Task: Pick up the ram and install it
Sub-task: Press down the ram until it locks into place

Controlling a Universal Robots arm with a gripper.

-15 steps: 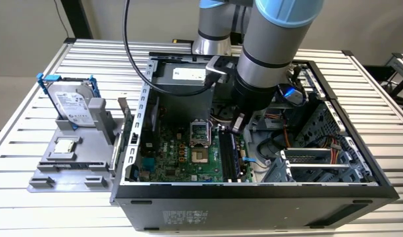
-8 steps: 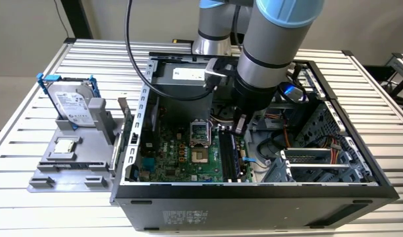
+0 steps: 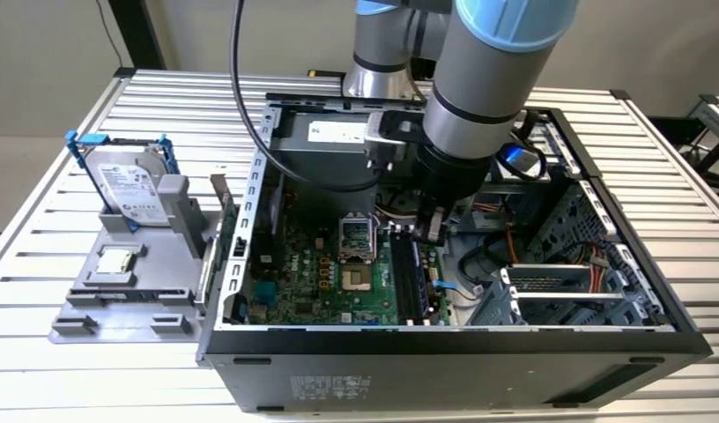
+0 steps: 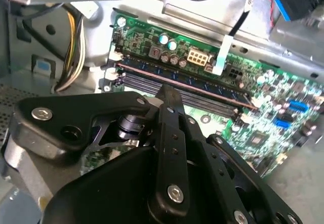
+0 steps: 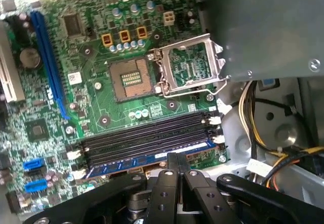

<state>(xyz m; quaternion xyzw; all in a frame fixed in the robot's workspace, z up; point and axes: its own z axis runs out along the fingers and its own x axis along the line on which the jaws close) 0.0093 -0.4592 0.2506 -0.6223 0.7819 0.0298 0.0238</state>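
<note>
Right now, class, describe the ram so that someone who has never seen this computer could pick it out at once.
Start at the open computer case and find the green motherboard on its floor. Beside the open processor socket run parallel black memory slots. The ram is the thin blue stick lying along the slot nearest the gripper, the one blue strip among black ones.

From my second wrist view, the black metal end effector (image 4: 169, 95) fills the foreground, its two fingers (image 4: 171, 127) pressed flat together and tapering to a tip. That tip sits at the near edge of the black memory slots (image 4: 152, 84) on the green motherboard (image 4: 263, 107). The thin blue ram stick (image 4: 187, 79) lies seated lengthwise in a slot just beyond the tip. A black cable (image 4: 223, 51) with a pale tab reaches over the board's edge, and yellow and black wires (image 4: 71, 41) hang beside the grey case wall (image 4: 30, 11).
</note>
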